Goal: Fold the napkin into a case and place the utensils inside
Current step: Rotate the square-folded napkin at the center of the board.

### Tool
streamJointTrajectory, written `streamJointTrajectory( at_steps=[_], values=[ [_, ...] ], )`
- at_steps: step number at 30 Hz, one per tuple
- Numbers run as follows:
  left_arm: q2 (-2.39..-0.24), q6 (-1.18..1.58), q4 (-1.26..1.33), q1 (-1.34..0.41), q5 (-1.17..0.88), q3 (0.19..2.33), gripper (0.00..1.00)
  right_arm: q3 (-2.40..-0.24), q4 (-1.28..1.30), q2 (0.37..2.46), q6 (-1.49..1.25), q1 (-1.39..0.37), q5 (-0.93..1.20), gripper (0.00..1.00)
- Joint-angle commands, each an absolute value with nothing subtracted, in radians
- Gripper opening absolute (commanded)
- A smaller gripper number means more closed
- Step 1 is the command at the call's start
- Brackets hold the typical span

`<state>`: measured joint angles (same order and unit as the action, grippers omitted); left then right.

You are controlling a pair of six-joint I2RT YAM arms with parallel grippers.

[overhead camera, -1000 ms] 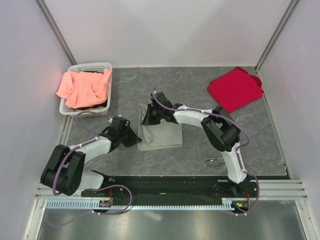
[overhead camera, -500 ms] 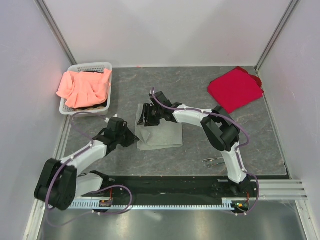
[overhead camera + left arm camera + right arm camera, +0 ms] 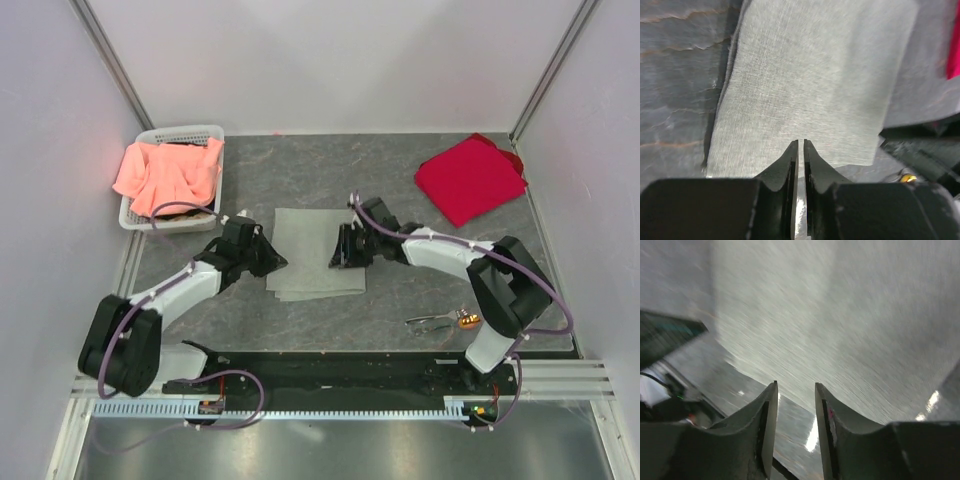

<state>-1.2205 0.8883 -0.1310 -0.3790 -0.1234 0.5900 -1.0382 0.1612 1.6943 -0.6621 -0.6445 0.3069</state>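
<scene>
Lying flat mid-frame on the worktop (image 3: 420, 190), the napkin (image 3: 312, 262) could bunch if a gripper drags it. The left gripper (image 3: 800, 146) is nearly pressed together at its edge, holding nothing; the right gripper (image 3: 795, 392) is spread, empty. The utensils (image 3: 440, 321) wait lower right. A red cloth (image 3: 470, 178) and basket (image 3: 170, 136) sit well apart.

The right wrist view is motion-blurred, and the utensils (image 3: 443, 321) are too small to count.
</scene>
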Motion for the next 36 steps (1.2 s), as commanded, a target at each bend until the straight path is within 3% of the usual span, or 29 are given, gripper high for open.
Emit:
streamJointTrajectory(
  at_steps=[1, 8, 11, 15, 20, 24, 28, 36],
  values=[
    [-1.408, 0.787, -0.064, -0.394, -0.205, 0.692, 0.12, -0.911, 0.127, 1.669, -0.62, -0.655, 0.289, 0.38],
    [-1.525, 0.804, -0.064, -0.436, -0.183, 0.667, 0.11, -0.842, 0.164, 1.646, -0.539, -0.546, 0.227, 0.33],
    [-1.528, 0.874, -0.048, -0.536, -0.17, 0.624, 0.11, -0.873, 0.184, 1.686, -0.471, -0.503, 0.204, 0.33],
    [-1.577, 0.982, 0.033, -0.688, -0.182, 0.603, 0.11, -1.043, 0.207, 1.831, -0.338, -0.494, 0.149, 0.34],
    [-1.649, 1.046, 0.071, -0.871, -0.192, 0.721, 0.13, -1.337, 0.304, 1.962, -0.262, -0.492, 0.083, 0.38],
    [-1.576, 1.019, 0.006, -0.876, -0.177, 0.796, 0.21, -1.45, 0.406, 1.961, -0.258, -0.492, 0.022, 0.45],
    [-1.432, 0.956, -0.126, -0.839, -0.13, 0.782, 0.25, -1.376, 0.474, 1.844, -0.297, -0.492, 0.015, 0.61],
    [-1.099, 0.942, -0.484, -0.724, -0.003, 0.654, 0.42, -0.927, 0.447, 1.493, -0.569, -0.494, 0.127, 0.74]
  ],
)
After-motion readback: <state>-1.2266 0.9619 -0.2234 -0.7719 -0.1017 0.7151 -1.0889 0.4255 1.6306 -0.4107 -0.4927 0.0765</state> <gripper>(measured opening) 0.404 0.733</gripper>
